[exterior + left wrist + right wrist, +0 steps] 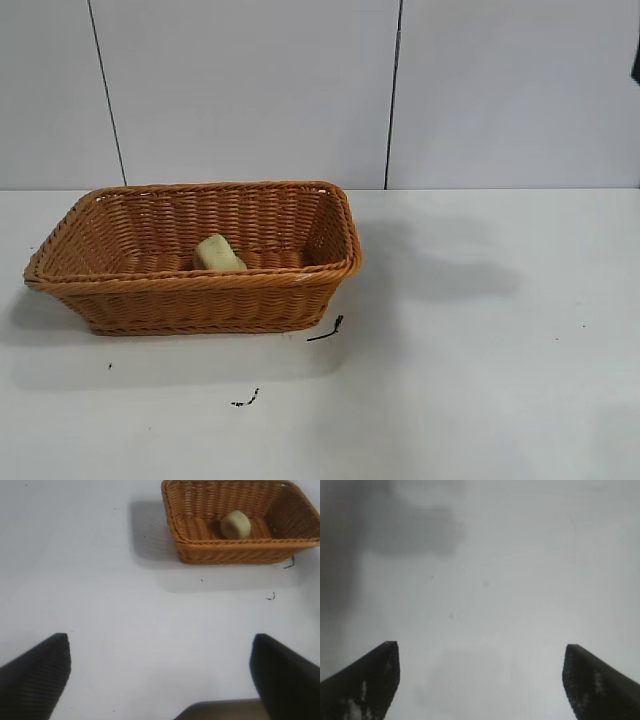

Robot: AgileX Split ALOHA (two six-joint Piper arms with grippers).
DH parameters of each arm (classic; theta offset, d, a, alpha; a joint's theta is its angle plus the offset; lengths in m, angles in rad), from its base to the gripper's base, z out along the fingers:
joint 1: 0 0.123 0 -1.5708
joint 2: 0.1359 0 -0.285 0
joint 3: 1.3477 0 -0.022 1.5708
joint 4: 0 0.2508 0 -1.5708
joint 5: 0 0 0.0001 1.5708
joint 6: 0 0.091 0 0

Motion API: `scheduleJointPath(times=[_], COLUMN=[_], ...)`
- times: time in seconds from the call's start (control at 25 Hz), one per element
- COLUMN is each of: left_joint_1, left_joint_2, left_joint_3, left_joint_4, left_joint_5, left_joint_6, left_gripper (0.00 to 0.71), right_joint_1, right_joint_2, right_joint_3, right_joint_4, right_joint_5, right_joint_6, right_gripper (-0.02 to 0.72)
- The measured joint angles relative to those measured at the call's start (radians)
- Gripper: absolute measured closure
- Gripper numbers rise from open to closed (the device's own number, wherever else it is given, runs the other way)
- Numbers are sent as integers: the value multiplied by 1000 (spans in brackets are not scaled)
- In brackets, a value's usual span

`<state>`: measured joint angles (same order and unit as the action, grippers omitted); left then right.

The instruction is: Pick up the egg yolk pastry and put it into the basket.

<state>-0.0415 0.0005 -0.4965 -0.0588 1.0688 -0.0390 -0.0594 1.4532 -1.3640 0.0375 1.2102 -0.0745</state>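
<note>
The orange-brown wicker basket (250, 295) stands on the white table at the left. The pale yellow-green egg yolk pastry (218, 253) lies inside it on the basket floor. Both also show in the left wrist view: the basket (225, 550) far off, with the pastry (235, 524) in it. My left gripper (160, 652) is open and empty over bare table, well away from the basket. My right gripper (481, 657) is open and empty over bare table. Only a dark sliver of my right gripper shows in the exterior view.
Small black marks (327, 330) lie on the table by the basket's front right corner, and another (246, 399) nearer the front. A white panelled wall stands behind the table. A soft shadow falls on the table right of the basket.
</note>
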Motion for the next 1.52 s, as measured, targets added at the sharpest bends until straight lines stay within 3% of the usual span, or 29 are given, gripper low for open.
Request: scheduleJointPath(times=[0.36, 0.72, 1.52], left_joint_1=[0, 0, 0], left_joint_2=[0, 0, 0], left_joint_3=[0, 0, 0], left_joint_4=[0, 0, 0], left_joint_5=[0, 0, 0], left_joint_6=[0, 0, 0], left_gripper=[15, 15, 15], right_joint_1=[0, 0, 4], right_joint_2=[-487, -962, -1457], right_joint_3=[438, 832, 861], right_joint_4=[0, 4, 26], right_joint_5=[-10, -161, -187], right_joint_6=[-20, -19, -16], right_gripper=[93, 93, 93])
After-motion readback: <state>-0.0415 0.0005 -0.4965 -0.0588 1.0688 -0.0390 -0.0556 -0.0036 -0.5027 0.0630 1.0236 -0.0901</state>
